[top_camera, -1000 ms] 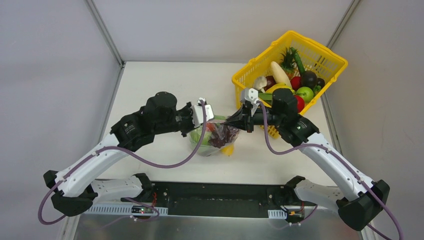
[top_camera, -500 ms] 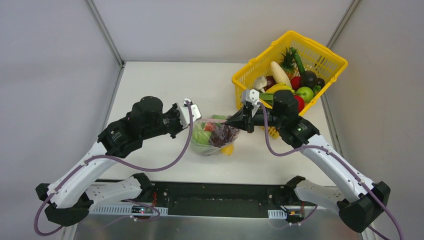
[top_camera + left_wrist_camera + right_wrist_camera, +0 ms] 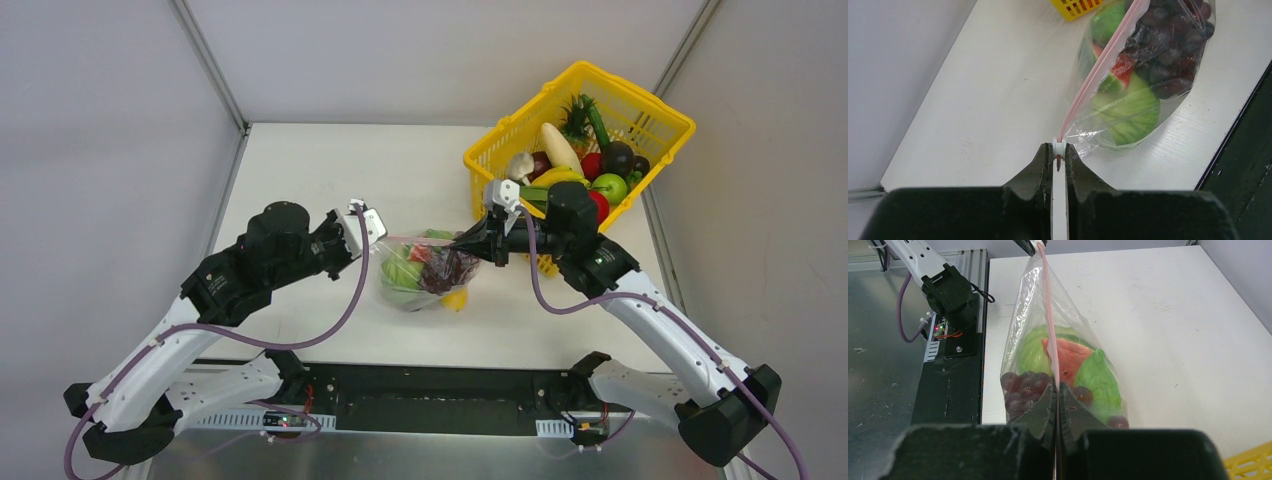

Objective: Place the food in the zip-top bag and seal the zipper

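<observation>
**Now: bag with food, zipper stretched between both grippers**

Centrally on the table (image 3: 300, 180), the bag (image 3: 425, 272) is sitting with its bottom resting on the white surface and its mouth edge lifted. The zipper (image 3: 1102, 70) is running as one straight pink line from left to right, pulled taut between the two grippers. Along the length that shows, it is reading as a single strip.

Inside the bag, the food is pressing against the clear plastic. A green cabbage (image 3: 1128, 112) is filling the left part, and dark purple grapes (image 3: 1173, 55) are bunching on the right. A red piece (image 3: 1068, 357) is lying between them, and a green leafy piece (image 3: 1100, 377) is lying beside it. A yellow fruit (image 3: 456, 299) is showing at the bag's near right corner; whether it is inside the plastic or just touching it cannot be told.

The left gripper (image 3: 1059, 150) is pinching the left end of the zipper. Its jaws are closed tight on it, and a small white bit is showing between the tips. The right gripper (image 3: 1056, 390) is clamping the right end in the same way, with its jaws closed on the strip above the grapes.

Farther right, at the table's far corner, a yellow basket (image 3: 640, 110) is holding more toy fruits and vegetables. It is standing just beside the right arm's wrist.
</observation>
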{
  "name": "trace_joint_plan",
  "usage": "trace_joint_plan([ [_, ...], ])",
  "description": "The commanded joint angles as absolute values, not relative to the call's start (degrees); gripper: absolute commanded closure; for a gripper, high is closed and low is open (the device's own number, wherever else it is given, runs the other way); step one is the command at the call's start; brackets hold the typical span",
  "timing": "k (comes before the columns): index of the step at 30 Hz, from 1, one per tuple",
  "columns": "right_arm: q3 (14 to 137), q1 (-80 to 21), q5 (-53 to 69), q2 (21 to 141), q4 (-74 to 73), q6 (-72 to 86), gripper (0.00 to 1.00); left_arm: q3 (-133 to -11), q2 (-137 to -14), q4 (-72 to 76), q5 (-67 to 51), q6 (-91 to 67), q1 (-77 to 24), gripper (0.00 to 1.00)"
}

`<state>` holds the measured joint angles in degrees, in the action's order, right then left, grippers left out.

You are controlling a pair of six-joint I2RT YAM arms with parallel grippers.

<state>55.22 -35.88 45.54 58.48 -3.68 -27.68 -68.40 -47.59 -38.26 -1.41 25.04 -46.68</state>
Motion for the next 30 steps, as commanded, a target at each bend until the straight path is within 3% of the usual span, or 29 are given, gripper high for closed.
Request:
trace_joint_plan([
  [1, 54.8, -35.24, 44.81, 56.78, -0.87, -27.2, 1.0, -67.9, -46.83, -39.82, 3.88, 25.12, -45.39, 1.0],
  [10, 54.58, -35.3, 45.8, 57.13, 0.48, -25.82, 1.0, -67.41, -46.49, -38.61, 4.79, 25.06, -45.35, 0.99],
  [12, 54.27, -35.25, 46.38, 57.06, 1.98, -25.37, 1.0, -67.17, -46.65, -37.51, 3.9, 24.56, -45.29, 0.91],
  [15, 54.01, -35.32, 47.72, 57.45, 3.84, -23.95, 1.0, -66.62, -46.87, -34.98, 0.98, 23.08, -45.35, 0.7],
  [20, 54.41, -35.33, 49.66, 58.12, 4.08, -22.62, 1.0, -65.99, -47.57, -31.38, -3.01, 21.19, -45.35, 0.44],
  [25, 54.47, -35.4, 51.19, 57.42, 4.24, -22.24, 1.0, -66.21, -48.26, -31.14, -4.35, 20.11, -45.29, 0.33],
  [30, 54.67, -35.38, 51.72, 57.57, 4.26, -21.8, 1.0, -66.43, -49.72, -33.15, -3.23, 20.65, -45.35, 0.31],
])
